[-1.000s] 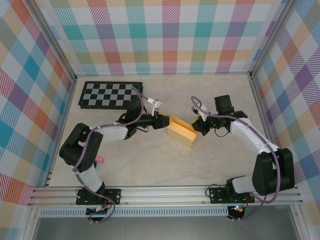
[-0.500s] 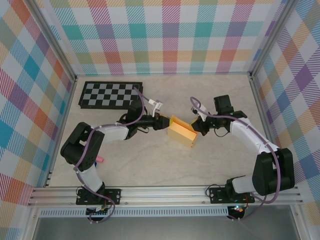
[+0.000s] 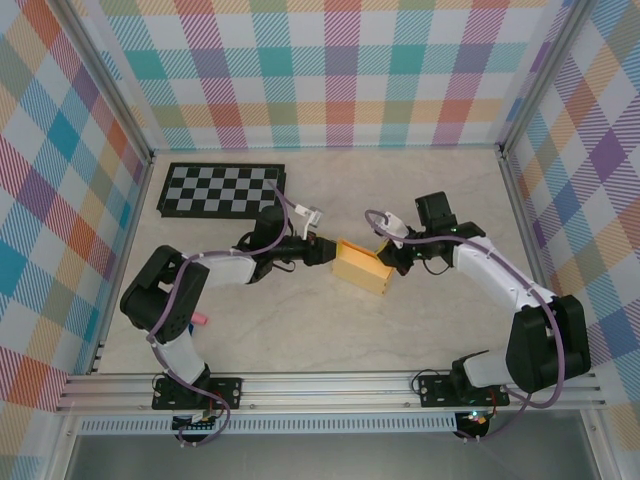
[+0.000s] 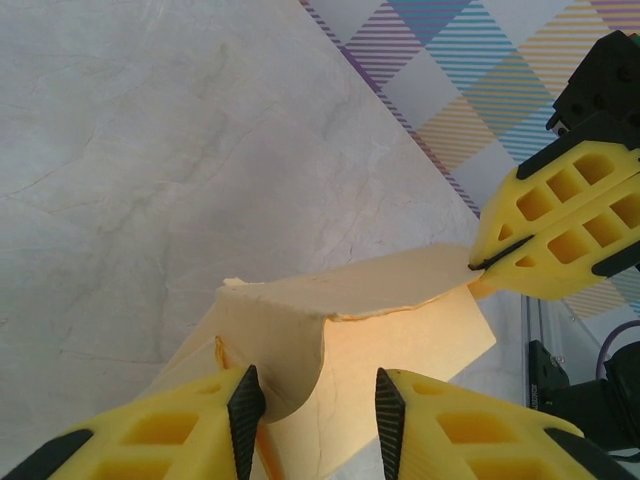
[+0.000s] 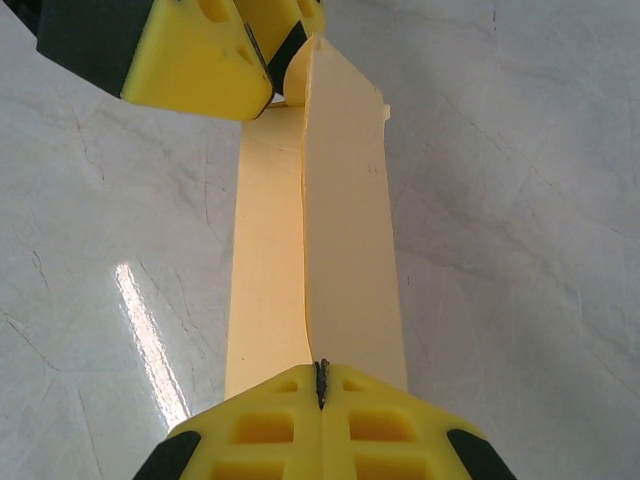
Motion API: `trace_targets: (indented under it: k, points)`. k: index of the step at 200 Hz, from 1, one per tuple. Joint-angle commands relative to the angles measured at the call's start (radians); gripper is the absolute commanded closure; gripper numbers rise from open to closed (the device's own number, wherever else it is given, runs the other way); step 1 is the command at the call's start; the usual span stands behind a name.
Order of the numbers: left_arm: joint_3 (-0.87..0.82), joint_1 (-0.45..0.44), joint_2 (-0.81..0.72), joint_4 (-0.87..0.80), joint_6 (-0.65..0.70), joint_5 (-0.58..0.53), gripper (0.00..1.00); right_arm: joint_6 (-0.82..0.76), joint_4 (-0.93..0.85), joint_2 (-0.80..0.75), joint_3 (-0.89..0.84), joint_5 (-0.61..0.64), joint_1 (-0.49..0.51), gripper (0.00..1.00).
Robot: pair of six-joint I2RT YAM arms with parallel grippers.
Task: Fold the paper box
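The paper box (image 3: 362,266) is yellow-orange card, lying mid-table between the two arms, partly folded. My left gripper (image 3: 325,250) stands open at its left end; in the left wrist view a rounded end flap of the paper box (image 4: 400,330) lies between the fingers of the left gripper (image 4: 316,415), touching neither pad that I can see. My right gripper (image 3: 390,258) is shut on the thin edge of the box's long upper panel. In the right wrist view that paper box (image 5: 345,250) runs away from the right gripper (image 5: 321,385) toward the left gripper (image 5: 275,50).
A black-and-white checkerboard (image 3: 220,190) lies at the back left. A small pink object (image 3: 199,320) sits near the left arm's base. Plaid walls enclose three sides, and an aluminium rail (image 3: 330,385) runs along the front.
My right gripper has turned a little with the panel's edge in it, and the box now sits flatter. The left gripper has barely moved.
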Motion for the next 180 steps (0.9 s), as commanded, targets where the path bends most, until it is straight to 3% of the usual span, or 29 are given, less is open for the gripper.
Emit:
trace_targets:
  k: [1,58,105,135,156,180]
  points:
    - [-0.033,0.007,-0.030,-0.027,0.032,0.000,0.61,-0.043,-0.053,0.005,-0.017,0.076,0.021,1.00]
    - [-0.072,0.036,-0.087,-0.008,0.009,-0.008,0.56,-0.055,-0.006,-0.032,-0.061,0.113,0.042,1.00]
    - [-0.096,0.073,-0.182,0.004,-0.023,-0.050,0.44,-0.064,-0.013,-0.032,-0.053,0.102,0.042,1.00]
    - [-0.068,0.110,-0.259,-0.095,-0.015,-0.143,0.32,-0.076,-0.003,-0.054,-0.064,0.080,0.042,1.00]
    - [-0.010,0.110,-0.232,-0.193,0.004,-0.086,0.32,-0.072,0.010,-0.068,-0.071,0.077,0.043,1.00]
    - [-0.045,0.110,-0.222,-0.169,-0.041,-0.078,0.25,-0.076,0.029,-0.092,-0.086,0.071,0.044,1.00]
